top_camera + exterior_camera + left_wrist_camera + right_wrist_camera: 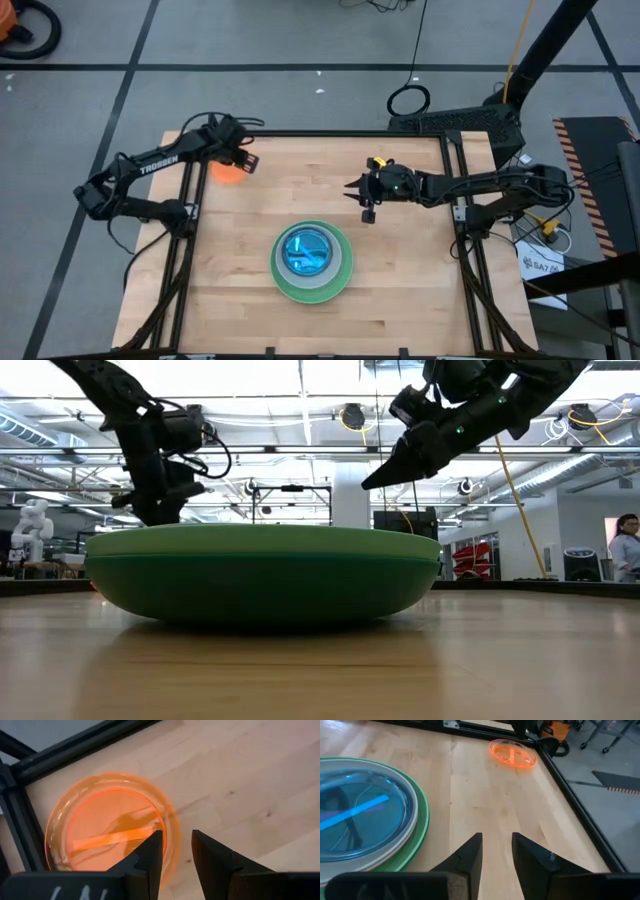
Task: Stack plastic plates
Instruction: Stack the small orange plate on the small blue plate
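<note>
A small orange plate [228, 172] lies flat on the table in the far left corner; it also shows in the left wrist view [110, 825] and the right wrist view [513, 754]. My left gripper [177, 837] is well above it and a little open, one finger over the plate's inside and one outside its rim. A stack [312, 262] stands mid-table: a blue plate [355, 815] on a pale plate on light green and dark green plates [260, 575]. My right gripper [366, 205] hangs above the table's far right part, a little open and empty. My left gripper has its fingers well above the orange plate's rim [172, 827], on the side toward the table's middle, coming from above and slanting down. The fingers do not touch the rim. The plate lies flat on the table.
Black frame rails [300, 133] run along the table's edges, close behind the orange plate [75, 750]. Bare wood lies between the stack and the orange plate. A person [625, 545] stands far off in the room at the right.
</note>
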Robot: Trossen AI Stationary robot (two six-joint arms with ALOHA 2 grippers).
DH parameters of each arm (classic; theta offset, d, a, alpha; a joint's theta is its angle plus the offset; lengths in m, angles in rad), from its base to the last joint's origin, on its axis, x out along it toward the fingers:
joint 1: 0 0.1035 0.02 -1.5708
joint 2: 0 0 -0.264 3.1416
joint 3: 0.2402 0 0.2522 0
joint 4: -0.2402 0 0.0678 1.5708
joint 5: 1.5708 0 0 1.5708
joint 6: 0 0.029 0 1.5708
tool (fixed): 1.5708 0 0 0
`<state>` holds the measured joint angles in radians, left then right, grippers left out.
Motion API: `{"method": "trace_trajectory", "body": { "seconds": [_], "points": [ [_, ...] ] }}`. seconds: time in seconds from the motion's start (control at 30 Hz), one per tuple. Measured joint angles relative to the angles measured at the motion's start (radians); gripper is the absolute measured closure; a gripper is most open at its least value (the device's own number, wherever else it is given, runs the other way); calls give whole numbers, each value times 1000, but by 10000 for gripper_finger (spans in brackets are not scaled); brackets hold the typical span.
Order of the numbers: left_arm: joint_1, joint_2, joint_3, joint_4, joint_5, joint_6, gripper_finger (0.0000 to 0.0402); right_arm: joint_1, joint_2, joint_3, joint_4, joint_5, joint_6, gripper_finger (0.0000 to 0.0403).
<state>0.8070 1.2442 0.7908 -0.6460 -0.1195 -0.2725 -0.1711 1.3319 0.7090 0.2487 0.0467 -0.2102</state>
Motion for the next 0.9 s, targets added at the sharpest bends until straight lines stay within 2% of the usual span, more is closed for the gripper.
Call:
{"method": "trace_trajectory", "body": {
  "seconds": [0.13,0.27,0.37,0.43,0.9],
  "points": [
    [15,24,2,30,53,-24,291,0,0,0,16,0,-27,305],
    [-9,124,4,48,98,-12,291,-2,0,0,37,1,-49,305],
    [-8,196,33,-45,69,19,291,-8,0,0,43,1,-49,305],
    [-5,217,48,-51,29,18,291,-12,0,0,38,1,-48,305],
    [-12,222,58,-24,14,17,291,-12,0,0,0,2,-34,305]
  ]
}}
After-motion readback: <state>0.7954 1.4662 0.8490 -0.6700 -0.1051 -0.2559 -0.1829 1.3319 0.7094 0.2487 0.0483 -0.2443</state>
